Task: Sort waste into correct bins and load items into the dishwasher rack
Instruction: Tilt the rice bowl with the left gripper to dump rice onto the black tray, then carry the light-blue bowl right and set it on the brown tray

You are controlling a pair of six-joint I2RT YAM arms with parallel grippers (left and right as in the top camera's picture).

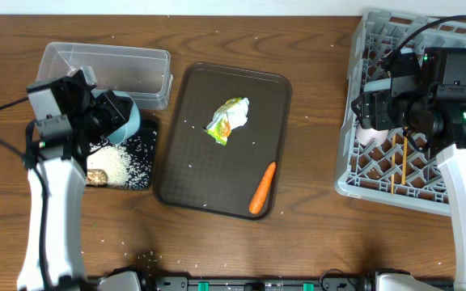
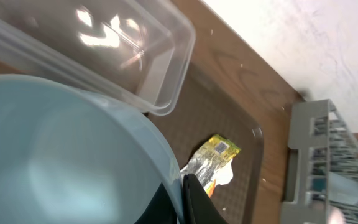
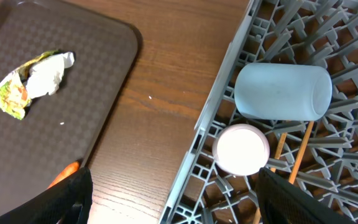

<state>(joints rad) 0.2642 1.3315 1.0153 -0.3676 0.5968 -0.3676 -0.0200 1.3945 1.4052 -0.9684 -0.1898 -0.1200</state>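
My left gripper [image 1: 113, 121] is shut on the rim of the white bowl with a pale blue outside [image 1: 128, 121], held tilted over the black tray [image 1: 136, 170]; the bowl fills the lower left of the left wrist view [image 2: 61, 155]. White grains and a tan lump [image 1: 97, 175] lie in the black tray. The clear tub [image 1: 108, 69] stands behind it. The wrapper [image 1: 228, 120] and carrot [image 1: 262, 187] lie on the brown tray [image 1: 192, 178]. My right gripper [image 3: 179, 199] is open over the left edge of the rack [image 1: 354, 174]. The pink cup [image 3: 242, 149], blue cup [image 3: 283, 91] and chopsticks [image 3: 300, 152] are in the rack. The blue plate is out of view.
Bare wooden table [image 1: 314, 153] separates the brown tray from the rack. Small white crumbs are scattered on the table and brown tray. A white wall runs behind the table's far edge.
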